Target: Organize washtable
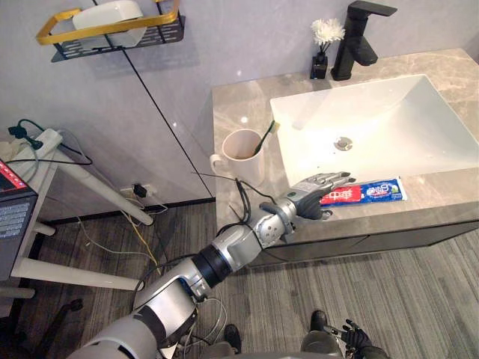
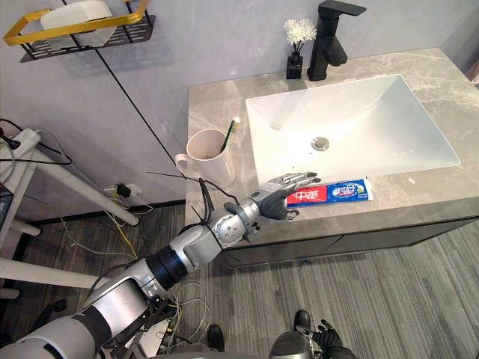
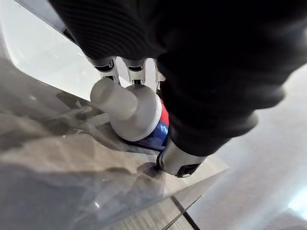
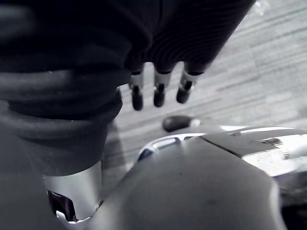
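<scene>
A red, white and blue toothpaste tube (image 1: pixel 372 191) lies on the grey marble counter (image 1: pixel 233 105), in front of the white sink (image 1: pixel 389 105). My left hand (image 1: pixel 308 199) reaches over the tube's cap end, fingers straight and laid across it, not closed. In the left wrist view the white ribbed cap (image 3: pixel 120 98) sits between the fingers (image 3: pixel 108 64) and the thumb (image 3: pixel 180 160), which rests on the counter. A pale cup (image 1: pixel 241 155) holding a toothbrush (image 1: pixel 266 136) stands left of the sink. My right hand (image 1: pixel 358 338) hangs low with relaxed fingers (image 4: pixel 158 91).
A black faucet (image 1: pixel 359 37) and a small black vase of white flowers (image 1: pixel 323 45) stand behind the sink. A black and gold wall shelf (image 1: pixel 112 28) hangs at the upper left. The counter's front edge runs just below the tube.
</scene>
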`<state>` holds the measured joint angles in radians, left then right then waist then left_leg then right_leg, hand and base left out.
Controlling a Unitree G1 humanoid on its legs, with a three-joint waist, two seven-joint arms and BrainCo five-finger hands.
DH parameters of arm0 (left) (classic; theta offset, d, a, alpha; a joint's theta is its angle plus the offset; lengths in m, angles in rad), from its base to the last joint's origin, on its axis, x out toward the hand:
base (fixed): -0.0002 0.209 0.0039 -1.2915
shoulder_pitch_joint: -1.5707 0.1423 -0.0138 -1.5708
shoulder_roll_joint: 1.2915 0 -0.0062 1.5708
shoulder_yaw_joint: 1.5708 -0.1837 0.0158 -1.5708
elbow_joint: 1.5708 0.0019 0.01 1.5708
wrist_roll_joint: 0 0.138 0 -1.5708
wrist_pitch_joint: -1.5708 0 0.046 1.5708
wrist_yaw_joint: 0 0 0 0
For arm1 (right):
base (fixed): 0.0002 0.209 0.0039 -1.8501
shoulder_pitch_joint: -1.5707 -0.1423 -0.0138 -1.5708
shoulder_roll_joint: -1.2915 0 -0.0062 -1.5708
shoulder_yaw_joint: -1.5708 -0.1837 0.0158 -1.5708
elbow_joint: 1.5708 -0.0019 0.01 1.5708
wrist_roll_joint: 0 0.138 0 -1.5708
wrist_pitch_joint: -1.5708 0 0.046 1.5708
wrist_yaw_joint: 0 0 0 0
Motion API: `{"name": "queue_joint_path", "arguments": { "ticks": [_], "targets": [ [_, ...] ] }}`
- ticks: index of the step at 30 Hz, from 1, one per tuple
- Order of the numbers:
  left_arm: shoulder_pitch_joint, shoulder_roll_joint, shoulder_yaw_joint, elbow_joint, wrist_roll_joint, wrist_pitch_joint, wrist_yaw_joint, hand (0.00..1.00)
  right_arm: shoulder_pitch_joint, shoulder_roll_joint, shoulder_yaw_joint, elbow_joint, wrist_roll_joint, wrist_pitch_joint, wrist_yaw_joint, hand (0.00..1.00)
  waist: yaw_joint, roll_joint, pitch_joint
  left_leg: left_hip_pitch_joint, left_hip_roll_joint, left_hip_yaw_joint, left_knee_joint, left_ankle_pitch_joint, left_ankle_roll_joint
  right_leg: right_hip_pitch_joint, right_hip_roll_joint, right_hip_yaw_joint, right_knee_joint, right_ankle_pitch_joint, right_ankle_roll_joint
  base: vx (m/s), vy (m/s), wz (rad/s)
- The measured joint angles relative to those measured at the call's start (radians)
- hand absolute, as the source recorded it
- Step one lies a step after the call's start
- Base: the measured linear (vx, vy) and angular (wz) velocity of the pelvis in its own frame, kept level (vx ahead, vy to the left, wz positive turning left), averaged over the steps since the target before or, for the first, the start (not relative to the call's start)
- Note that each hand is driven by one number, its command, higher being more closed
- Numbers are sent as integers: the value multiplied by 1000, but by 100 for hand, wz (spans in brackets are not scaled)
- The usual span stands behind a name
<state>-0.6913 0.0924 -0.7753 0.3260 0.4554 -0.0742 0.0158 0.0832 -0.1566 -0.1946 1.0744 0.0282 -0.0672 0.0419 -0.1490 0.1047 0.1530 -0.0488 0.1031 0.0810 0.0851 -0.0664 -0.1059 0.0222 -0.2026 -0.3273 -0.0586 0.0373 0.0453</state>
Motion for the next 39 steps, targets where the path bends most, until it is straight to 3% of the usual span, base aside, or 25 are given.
{"name": "queue_joint_path", "arguments": {
  "ticks": [8,14,15,27,30,34,39],
  "targets": [
    [5,1,1,0,37,1,15,0,-2,-10,34,0,0,-1,1,0,0,0,0,10,0,3,-5,-1,0,12,3,-1,-13,-1,-22,0,0,0],
    [22,-1,2,0,40,-2,28,0,-2,-12,40,0,0,-2,1,0,0,0,1,10,3,5,-7,-3,-2,10,5,1,-15,2,-17,-1,0,-1],
    [28,-1,2,-2,40,-5,29,100,-2,-14,46,0,0,-3,1,0,0,0,1,10,4,7,-7,-4,-4,8,7,3,-15,2,-17,-4,-1,-4],
    [-8,-10,74,-15,101,-13,61,100,-13,-31,80,-36,1,-17,2,0,0,13,42,-18,28,34,2,-14,-14,-30,27,33,-34,22,14,-3,-6,-9],
    [-7,-8,76,-15,177,-36,101,100,-13,-47,104,-50,4,-37,2,0,2,22,47,-26,34,47,3,-17,-18,-47,32,46,-32,23,14,10,-9,-12],
    [-5,31,68,-41,285,-99,140,100,-5,-51,118,-81,11,-65,-3,0,1,29,70,-32,38,52,26,-31,-19,-49,33,55,-29,22,14,0,1,-7],
    [4,44,71,-63,366,-124,169,100,-3,-68,145,-83,21,-87,-24,0,2,50,80,-47,41,57,67,-51,-16,-57,31,66,-14,22,14,-13,17,-6]
  ]
}}
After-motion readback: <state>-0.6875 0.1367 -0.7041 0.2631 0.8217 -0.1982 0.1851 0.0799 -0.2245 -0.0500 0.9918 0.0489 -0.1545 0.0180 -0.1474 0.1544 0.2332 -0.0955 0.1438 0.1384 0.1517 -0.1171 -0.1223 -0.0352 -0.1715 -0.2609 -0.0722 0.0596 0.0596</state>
